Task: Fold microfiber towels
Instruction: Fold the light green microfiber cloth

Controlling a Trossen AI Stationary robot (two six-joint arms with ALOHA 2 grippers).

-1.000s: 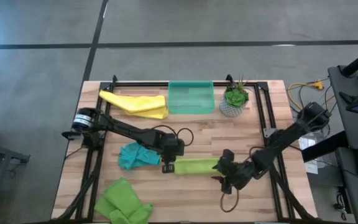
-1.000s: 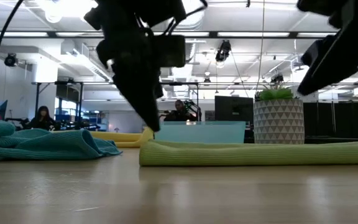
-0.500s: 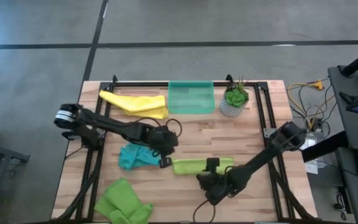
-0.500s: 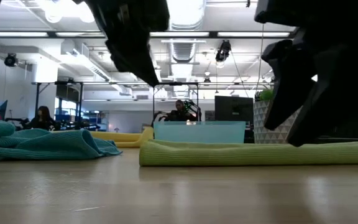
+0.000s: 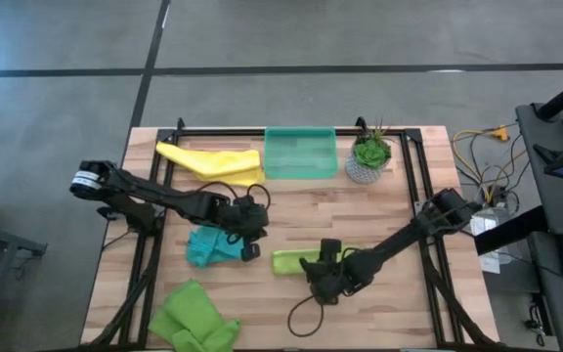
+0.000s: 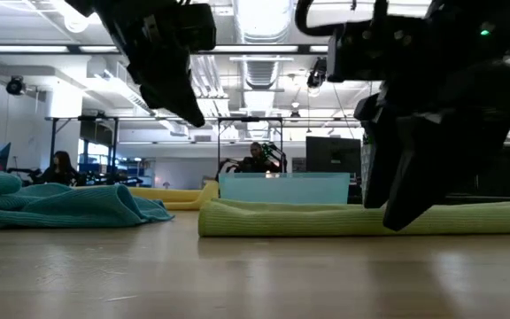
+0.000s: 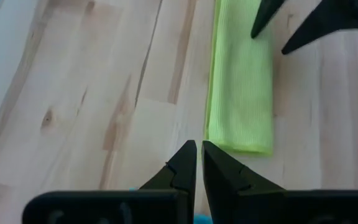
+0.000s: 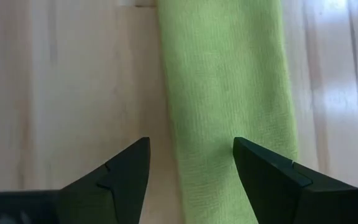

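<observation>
High view takes in the whole bench (image 5: 262, 332), a pale wooden top with a black frame (image 5: 413, 186) round it. Both dark arms reach in toward its middle. The left arm (image 5: 164, 200) comes from the left edge, and its gripper (image 5: 249, 240) hangs above the bare wood between the teal-blue towel (image 5: 211, 246) and the folded lime green towel (image 5: 296, 261), fingers pressed together and holding nothing, as the left wrist view makes plain. That looks like a parked, standing-off pose, leaving room for the other arm.

The right arm (image 5: 409, 235) stretches from the right edge across to the folded towel, a long narrow strip lying near the bench's centre. Its gripper (image 8: 190, 167) is low over the strip's middle with the fingers spread apart; the wrist view shows one finger over bare wood and the other over cloth, straddling one long edge. I judge this to be the set-up for pinching the cloth there and doubling the strip over.

A translucent green tray (image 5: 300, 154) sits at the middle of the far edge, probably meant to receive finished cloths. The yellow towel (image 5: 213, 161) lies loosely bunched just left of it, the second lime green towel (image 5: 194, 315) crumpled at the near left corner, the teal-blue one rumpled left of centre; all three seem to await folding. A small potted plant (image 5: 368, 156) stands right of the tray, clear of the work.
</observation>
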